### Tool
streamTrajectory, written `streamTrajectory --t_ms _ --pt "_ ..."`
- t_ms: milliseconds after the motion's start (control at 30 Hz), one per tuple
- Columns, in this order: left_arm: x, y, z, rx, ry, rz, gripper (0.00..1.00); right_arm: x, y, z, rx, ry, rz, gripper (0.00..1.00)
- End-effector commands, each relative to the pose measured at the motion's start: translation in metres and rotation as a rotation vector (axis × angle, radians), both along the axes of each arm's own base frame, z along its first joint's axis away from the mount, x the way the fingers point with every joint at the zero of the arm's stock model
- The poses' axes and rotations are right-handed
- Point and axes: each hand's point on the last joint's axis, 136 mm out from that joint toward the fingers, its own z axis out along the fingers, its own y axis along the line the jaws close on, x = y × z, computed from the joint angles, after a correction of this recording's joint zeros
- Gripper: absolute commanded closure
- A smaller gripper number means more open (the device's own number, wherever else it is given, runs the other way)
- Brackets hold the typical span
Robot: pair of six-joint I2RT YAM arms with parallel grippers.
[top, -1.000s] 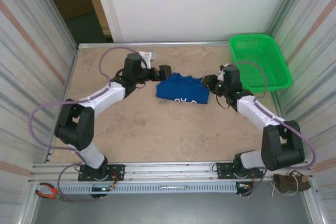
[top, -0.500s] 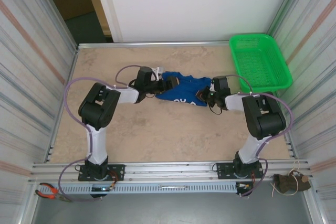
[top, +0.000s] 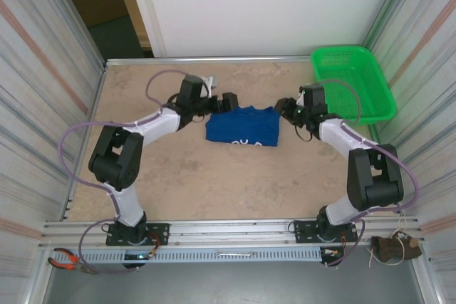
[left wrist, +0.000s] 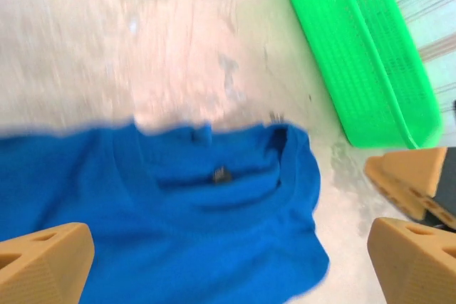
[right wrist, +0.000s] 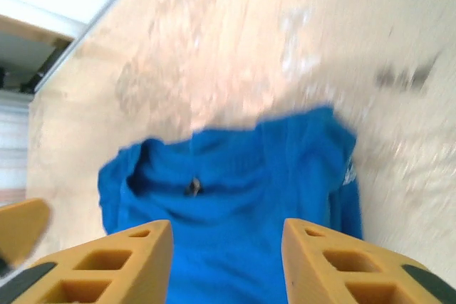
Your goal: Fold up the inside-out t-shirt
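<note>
Royal-blue soft cotton short-sleeved t-shirt (top: pixel 242 127) lies as a compact, roughly rectangular bundle on the far middle of the beige stone-patterned table (top: pixel 214 190), squarer and tidier than a second ago. A strip of white printed graphic (top: pixel 246 142) shows along its near edge, and both wrist views show the neckline and its small dark label on top.

Half a second ago both arms were pressed low against the shirt's two sides. Now each has drawn back. The left gripper (top: pixel 229 101) hangs just off the far-left corner with its jaws spread wide and nothing between them. The right gripper (top: pixel 283 107) sits just off the far-right corner; its fingers have parted after being closed and hold nothing, so the cloth has been let go.

That release suggests a fold has just been laid down and the task is nearly finished. The green plastic mesh basket (top: pixel 353 83) stands apart at the far right.
</note>
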Motion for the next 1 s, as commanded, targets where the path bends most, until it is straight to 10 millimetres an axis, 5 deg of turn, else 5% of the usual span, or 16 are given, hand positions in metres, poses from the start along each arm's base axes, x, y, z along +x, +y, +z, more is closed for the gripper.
streamTrajectory --t_ms 0,167,400,567,733,800,900,967 --pt "0.006 0.027 -0.037 0.381 -0.028 -0.062 0.01 -0.002 -0.019 -0.034 -0.150 0.135 0.043 0.53" --pt "0.022 0.030 -0.067 0.530 -0.034 -0.133 0.05 0.019 -0.011 -0.048 -0.188 0.174 0.095 0.53" --pt "0.030 0.015 -0.081 0.517 -0.043 -0.193 0.23 0.033 0.004 -0.070 -0.219 0.220 0.136 0.54" --pt "0.033 0.007 -0.096 0.498 -0.028 -0.207 0.31 0.037 0.011 -0.079 -0.222 0.234 0.146 0.66" --pt "0.045 0.006 -0.097 0.486 -0.037 -0.153 0.94 0.044 0.010 -0.073 -0.218 0.215 0.131 0.95" --pt "0.052 0.011 -0.096 0.495 -0.039 -0.094 1.00 0.048 0.007 -0.073 -0.222 0.212 0.104 0.99" --pt "0.064 0.019 -0.099 0.511 -0.019 -0.013 1.00 0.056 0.000 -0.083 -0.222 0.231 0.062 0.97" --pt "0.070 0.023 -0.101 0.520 -0.006 0.022 0.97 0.058 -0.003 -0.090 -0.210 0.250 0.045 0.71"
